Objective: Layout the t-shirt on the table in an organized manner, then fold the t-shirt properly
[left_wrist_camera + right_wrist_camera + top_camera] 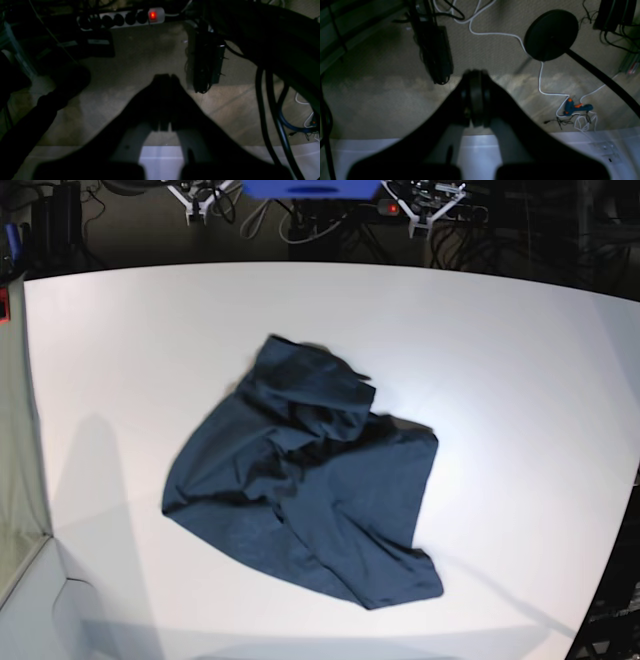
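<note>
T-shirt crumpled on table — no writing legible.

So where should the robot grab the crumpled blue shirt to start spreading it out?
Probably the near corner of the t-shirt, coming from the table's near edge. That corner lies flat and sticks out alone on bare table, so it looks easy to pinch and pull. The bunched folds higher up would likely drag several layers together.

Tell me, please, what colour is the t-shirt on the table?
The t-shirt is plain dark navy blue, without a pattern. The base view shows it best.
</note>
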`<state>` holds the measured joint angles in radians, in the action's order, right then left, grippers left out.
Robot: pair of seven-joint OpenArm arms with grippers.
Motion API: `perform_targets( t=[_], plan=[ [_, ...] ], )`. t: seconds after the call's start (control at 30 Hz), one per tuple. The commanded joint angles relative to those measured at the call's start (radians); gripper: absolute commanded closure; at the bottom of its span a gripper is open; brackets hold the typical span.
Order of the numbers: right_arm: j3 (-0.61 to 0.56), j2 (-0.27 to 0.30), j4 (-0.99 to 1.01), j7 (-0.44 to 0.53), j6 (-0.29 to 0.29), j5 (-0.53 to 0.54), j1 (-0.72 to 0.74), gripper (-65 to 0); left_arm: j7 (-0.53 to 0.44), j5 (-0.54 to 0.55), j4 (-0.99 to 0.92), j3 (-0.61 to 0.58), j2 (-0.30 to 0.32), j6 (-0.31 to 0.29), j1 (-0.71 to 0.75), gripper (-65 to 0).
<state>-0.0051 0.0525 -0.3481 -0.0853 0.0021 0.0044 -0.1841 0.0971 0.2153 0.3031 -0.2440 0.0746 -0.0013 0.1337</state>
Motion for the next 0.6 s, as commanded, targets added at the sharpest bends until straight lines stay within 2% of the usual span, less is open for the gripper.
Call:
perform_targets(
  t=[0.0, 0.57],
  plan=[
    [0.000, 0.005, -0.004, 0.005, 0.009, -0.004, -0.010, 0.0, -0.004, 0.005, 0.005, 0.001, 0.003, 0.005, 0.004, -0.2],
    [0.000, 0.005, -0.004, 0.005, 0.009, -0.004, -0.021, 0.0, -0.004, 0.005, 0.009, 0.001, 0.004, 0.004, 0.017, -0.2]
  ],
)
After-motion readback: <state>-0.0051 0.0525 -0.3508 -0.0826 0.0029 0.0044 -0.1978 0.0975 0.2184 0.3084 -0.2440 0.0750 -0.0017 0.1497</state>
